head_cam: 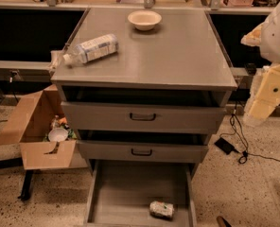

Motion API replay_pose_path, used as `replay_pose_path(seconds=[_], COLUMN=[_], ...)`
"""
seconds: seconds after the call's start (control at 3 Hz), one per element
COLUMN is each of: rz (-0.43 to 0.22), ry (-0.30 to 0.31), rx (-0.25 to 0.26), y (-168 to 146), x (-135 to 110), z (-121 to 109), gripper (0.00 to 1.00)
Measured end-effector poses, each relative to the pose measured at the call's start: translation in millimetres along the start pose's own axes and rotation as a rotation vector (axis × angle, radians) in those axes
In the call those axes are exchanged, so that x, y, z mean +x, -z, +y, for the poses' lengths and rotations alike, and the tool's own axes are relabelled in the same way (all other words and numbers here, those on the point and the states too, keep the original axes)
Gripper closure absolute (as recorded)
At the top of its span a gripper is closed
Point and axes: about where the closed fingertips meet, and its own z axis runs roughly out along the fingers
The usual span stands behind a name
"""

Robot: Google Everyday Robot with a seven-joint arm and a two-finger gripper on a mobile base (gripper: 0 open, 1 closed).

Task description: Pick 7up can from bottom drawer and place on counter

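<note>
The 7up can (161, 209) lies on its side in the open bottom drawer (130, 183), near the drawer's front right corner. The counter (178, 56) is the grey top of the cabinet above it. My arm (272, 79) hangs at the right edge of the view, beside the cabinet and apart from it. Of my gripper (222, 221) the pale fingers show at the right edge. It is just right of the counter's front right corner and holds nothing that I can see.
A clear plastic bottle (90, 48) lies on the counter's left side and a pale bowl (144, 19) stands at its back. The two upper drawers (142, 117) are slightly open. An open cardboard box (40, 126) stands on the floor at left. Cables (237, 141) lie at right.
</note>
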Motion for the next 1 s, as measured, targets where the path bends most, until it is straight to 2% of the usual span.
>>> replay_pose_path(seconds=[0.33,0.67,1.0], rz=[-0.001,-0.039,-0.086], ry=[0.0,-0.008,0.023], rx=[-0.001,-0.044,-0.093], y=[-1.1,-39.0,-113.2], x=[-0.1,-2.8,-9.3], z=[0.1,2.7,18.8], gripper=[0.0,0.0,0.0])
